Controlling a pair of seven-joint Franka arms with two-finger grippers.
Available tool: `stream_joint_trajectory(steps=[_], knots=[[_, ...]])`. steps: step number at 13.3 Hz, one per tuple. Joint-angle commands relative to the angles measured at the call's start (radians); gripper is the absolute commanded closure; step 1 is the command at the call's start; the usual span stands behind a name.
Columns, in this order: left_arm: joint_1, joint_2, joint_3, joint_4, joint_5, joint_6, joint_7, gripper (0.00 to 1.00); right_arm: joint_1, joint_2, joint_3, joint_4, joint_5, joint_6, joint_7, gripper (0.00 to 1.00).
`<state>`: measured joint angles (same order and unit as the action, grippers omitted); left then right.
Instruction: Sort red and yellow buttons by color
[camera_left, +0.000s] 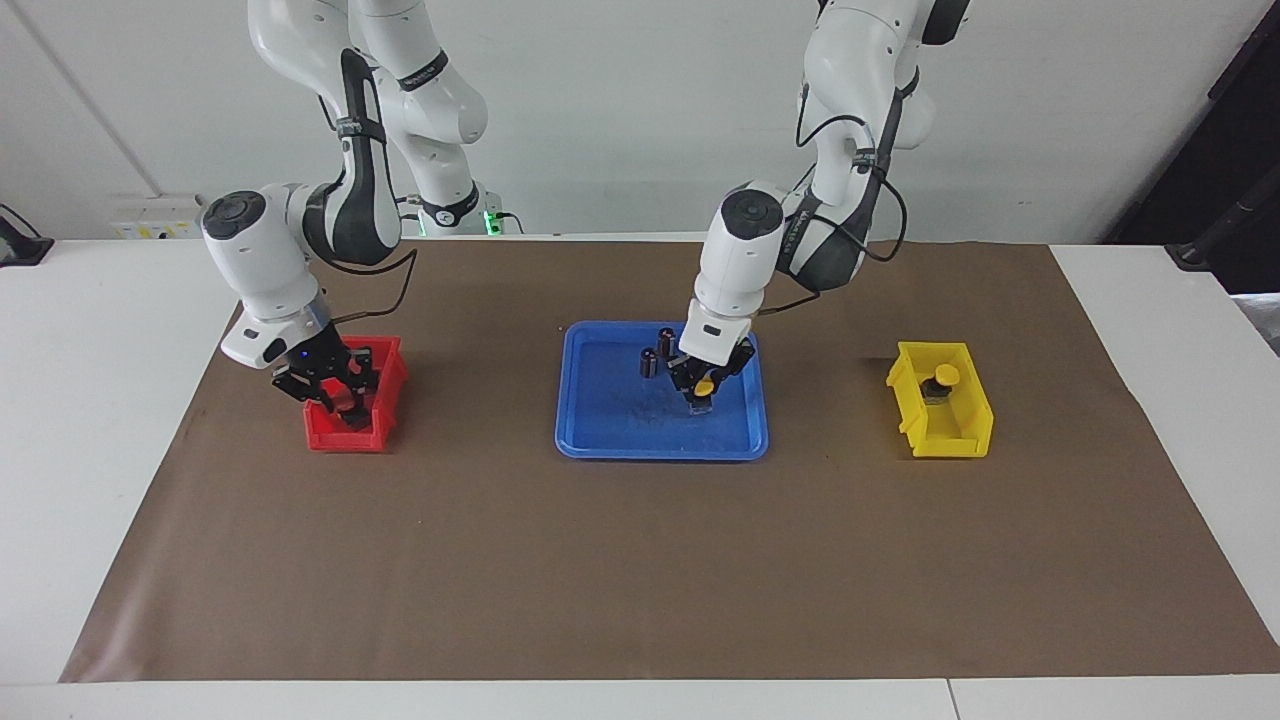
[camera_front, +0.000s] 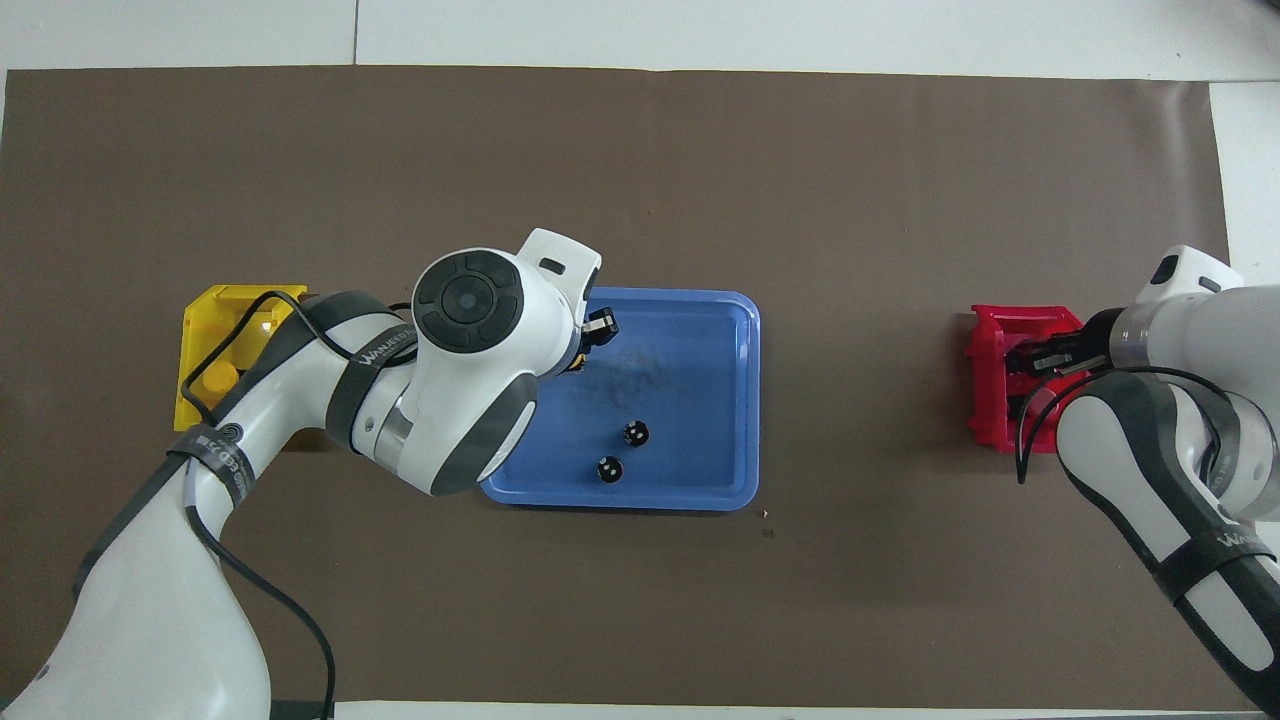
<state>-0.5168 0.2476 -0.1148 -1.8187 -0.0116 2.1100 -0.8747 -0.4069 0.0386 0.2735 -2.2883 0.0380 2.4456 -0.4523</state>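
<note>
My left gripper (camera_left: 703, 388) is low over the blue tray (camera_left: 610, 440), shut on a yellow button (camera_left: 706, 384) with a dark base. In the overhead view the left arm hides that button. A second yellow button (camera_left: 945, 377) stands in the yellow bin (camera_left: 940, 430) at the left arm's end. My right gripper (camera_left: 335, 393) is down inside the red bin (camera_left: 345, 438) at the right arm's end. It most likely holds one of the red buttons there.
Two dark cylinders (camera_front: 636, 433) (camera_front: 609, 468) without coloured caps stand in the tray, nearer to the robots than the held button. Brown paper (camera_left: 640, 560) covers the table. The yellow bin (camera_front: 215, 310) and red bin (camera_front: 1000, 330) flank the tray (camera_front: 700, 320).
</note>
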Motion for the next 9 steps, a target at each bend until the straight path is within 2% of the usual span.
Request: stream_joint_trajectory(steps=[1,2,5,9], knots=[[0.123,-0.089,0.004,0.026,0.007,-0.184,0.205,0.99,-0.004,0.021,0.009,0.059,0.026,-0.075,0.007,0.22],[0.202,-0.106,0.004,0.022,0.007,-0.232,0.330,0.99,-0.004,0.030,0.009,0.102,0.026,-0.126,0.009,0.10],[0.412,-0.107,0.004,0.030,0.004,-0.242,0.633,0.99,-0.003,0.040,0.015,0.255,0.011,-0.317,0.009,0.03],[0.593,-0.102,0.003,0.021,-0.022,-0.182,0.854,0.99,-0.001,0.003,0.019,0.436,-0.006,-0.612,0.116,0.01]])
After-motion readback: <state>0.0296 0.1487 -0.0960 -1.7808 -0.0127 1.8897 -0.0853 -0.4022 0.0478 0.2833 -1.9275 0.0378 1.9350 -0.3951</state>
